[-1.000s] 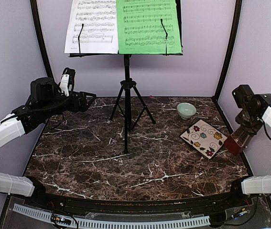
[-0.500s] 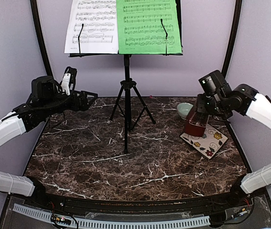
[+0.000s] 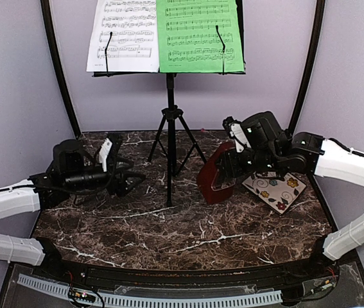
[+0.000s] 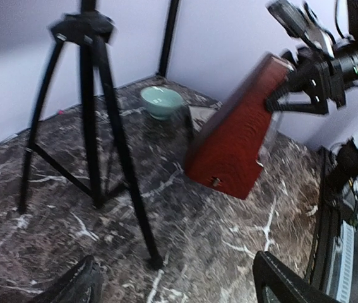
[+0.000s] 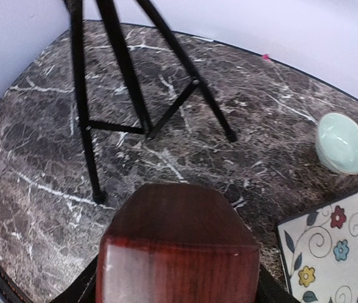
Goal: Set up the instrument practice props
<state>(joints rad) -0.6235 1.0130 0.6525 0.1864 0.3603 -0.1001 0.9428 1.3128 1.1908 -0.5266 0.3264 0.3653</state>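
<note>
Just left of the music stand [image 3: 169, 115] legs, the left claw [image 3: 132, 182] hovers well above the worktop, spread wide and empty, out of the way. Right of the legs, the right claw [image 3: 232, 162] grips the metronome [image 3: 215, 174], tilted above the worktop [image 3: 169, 224], probably ready to be set down. Atop the stand, white sheet [image 3: 122, 35] and green sheet [image 3: 198, 32] sit side by side.

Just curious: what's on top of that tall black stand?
A white sheet and a green sheet of music, side by side, each under a black clip. They hide most of the stand's tray.
</note>
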